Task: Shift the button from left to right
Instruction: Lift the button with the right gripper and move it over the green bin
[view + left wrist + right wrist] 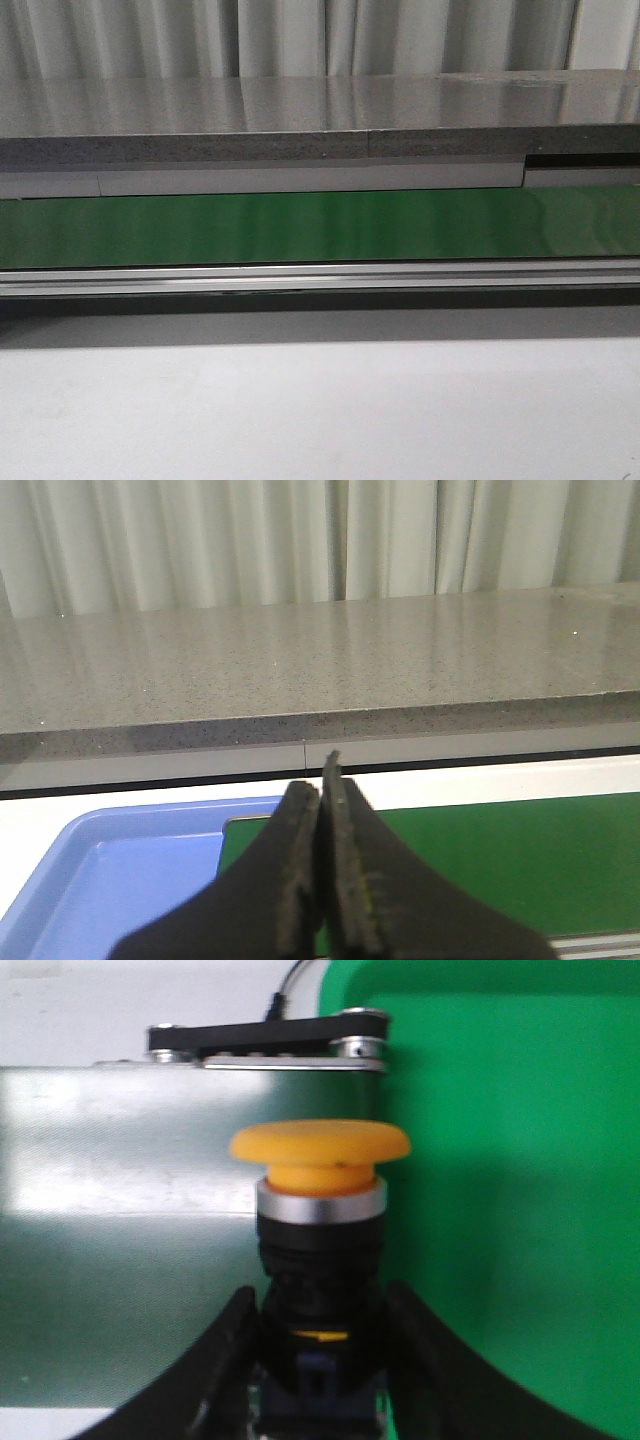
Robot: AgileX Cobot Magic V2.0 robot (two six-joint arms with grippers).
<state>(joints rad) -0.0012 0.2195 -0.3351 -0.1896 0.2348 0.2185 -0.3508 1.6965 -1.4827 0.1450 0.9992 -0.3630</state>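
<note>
Right gripper (320, 1360) is clamped on the button (320, 1210), its two black fingers (215, 1360) pressing the black body from both sides. Its yellow-orange cap points away from the wrist, above the end of the green belt (120, 1260) and just beside a green tray (510, 1180). Left gripper (322, 870) has its fingers pressed together on nothing, with a blue tray (130, 870) to the left. On the front view, only the belt (320, 228) shows.
</note>
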